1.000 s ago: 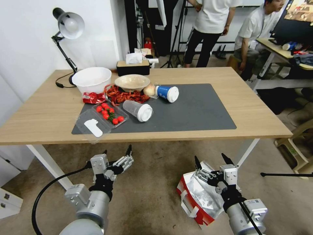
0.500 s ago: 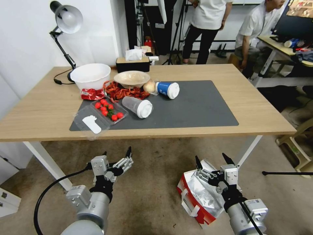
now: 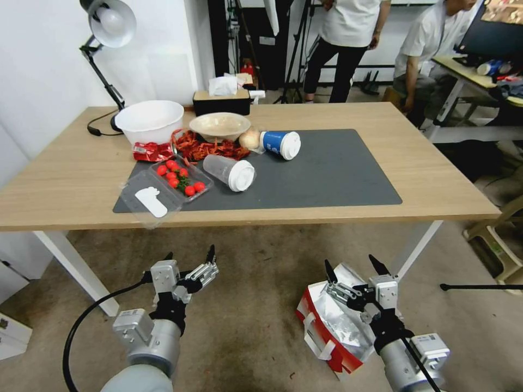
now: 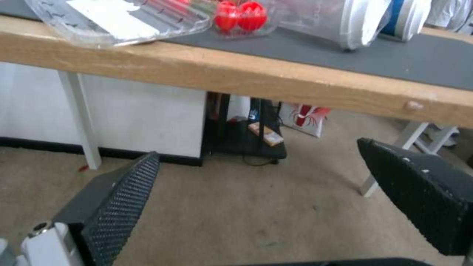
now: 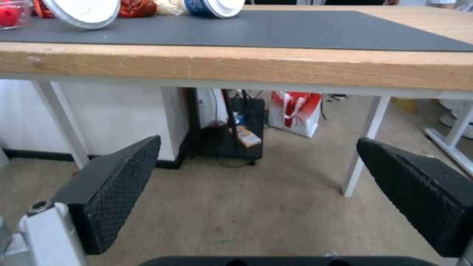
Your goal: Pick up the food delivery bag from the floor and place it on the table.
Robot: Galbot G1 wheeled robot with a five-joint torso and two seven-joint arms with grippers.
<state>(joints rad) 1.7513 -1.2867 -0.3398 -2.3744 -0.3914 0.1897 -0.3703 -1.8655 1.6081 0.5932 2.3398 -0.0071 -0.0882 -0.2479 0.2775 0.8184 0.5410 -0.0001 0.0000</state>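
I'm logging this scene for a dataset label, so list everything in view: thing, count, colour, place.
food delivery bag: 1, white with red edges, foil-lined, on the floor under the right gripper
table: 1, light wood, white legs
mat: 1, dark grey, on the table
cups: 2 lying on their sides on the mat, one clear, one blue, both white-lidded
bowls: 2, white and beige, table's far left
tomato tray: 1, clear, red tomatoes, its open lid overhanging the near edge
lamp: 1, black, far left corner
tissue box: 1, dark, far edge
left gripper: open, above bare floor
right gripper: open, above the bag
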